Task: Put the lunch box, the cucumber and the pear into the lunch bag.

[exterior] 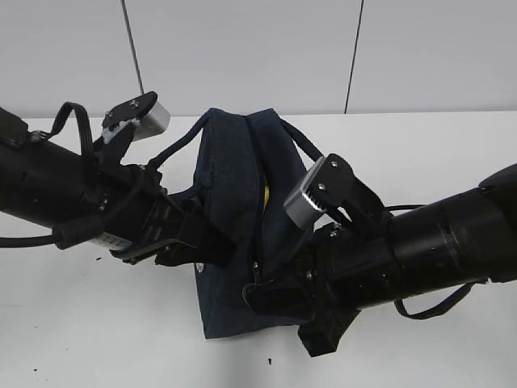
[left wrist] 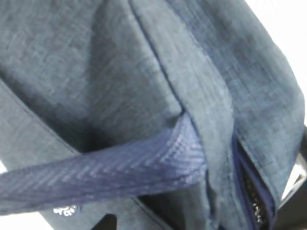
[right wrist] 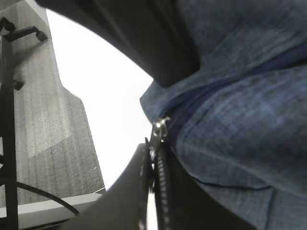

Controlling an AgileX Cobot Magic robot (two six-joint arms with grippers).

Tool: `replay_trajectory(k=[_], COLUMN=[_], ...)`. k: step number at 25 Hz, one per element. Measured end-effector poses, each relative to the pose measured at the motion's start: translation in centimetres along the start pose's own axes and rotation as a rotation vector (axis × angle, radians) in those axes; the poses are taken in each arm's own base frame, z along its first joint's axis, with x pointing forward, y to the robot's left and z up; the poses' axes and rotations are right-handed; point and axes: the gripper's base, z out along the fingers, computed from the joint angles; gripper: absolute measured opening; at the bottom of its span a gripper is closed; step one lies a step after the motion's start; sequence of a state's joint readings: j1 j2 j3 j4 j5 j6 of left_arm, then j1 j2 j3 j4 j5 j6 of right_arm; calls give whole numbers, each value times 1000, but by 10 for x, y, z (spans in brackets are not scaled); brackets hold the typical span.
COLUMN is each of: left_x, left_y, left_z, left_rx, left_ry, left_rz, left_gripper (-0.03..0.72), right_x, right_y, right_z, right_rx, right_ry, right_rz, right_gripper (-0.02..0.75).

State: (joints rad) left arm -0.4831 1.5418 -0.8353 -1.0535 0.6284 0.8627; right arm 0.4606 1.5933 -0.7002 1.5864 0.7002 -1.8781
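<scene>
The navy lunch bag [exterior: 234, 202] stands in the middle of the white table, its handles [exterior: 182, 144] looping up on both sides. A sliver of the yellow pear [exterior: 266, 194] shows through the top opening. The lunch box and the cucumber are hidden. My left gripper [exterior: 212, 246] rests against the bag's left side with its fingers apart. In the left wrist view a handle strap [left wrist: 120, 167] crosses just above a dark fingertip [left wrist: 103, 224]. My right gripper [exterior: 260, 293] [right wrist: 152, 146] is at the bag's near end, shut on the metal zipper pull [right wrist: 160, 128].
The white table [exterior: 81, 339] runs out around the bag, with a grey panelled wall [exterior: 242, 48] behind it. Both arms crowd the bag from left and right. Black cables [exterior: 428, 307] trail off the right arm. A dark stand [right wrist: 9, 96] shows at the left of the right wrist view.
</scene>
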Motion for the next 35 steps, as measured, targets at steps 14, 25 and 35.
replay_trajectory(k=[14, 25, 35], left_x=[6, 7, 5], left_y=[-2, -3, -4], left_z=[0, -1, 0], left_rx=[26, 34, 49], left_ry=[69, 79, 57], left_rz=[46, 51, 19], left_gripper=[418, 422, 312], right_x=[-24, -30, -32], right_y=[4, 15, 22], right_z=[-18, -33, -34], right_rx=[64, 57, -17], right_ry=[-65, -2, -1], right_rz=[21, 6, 38], right_gripper=[6, 6, 6])
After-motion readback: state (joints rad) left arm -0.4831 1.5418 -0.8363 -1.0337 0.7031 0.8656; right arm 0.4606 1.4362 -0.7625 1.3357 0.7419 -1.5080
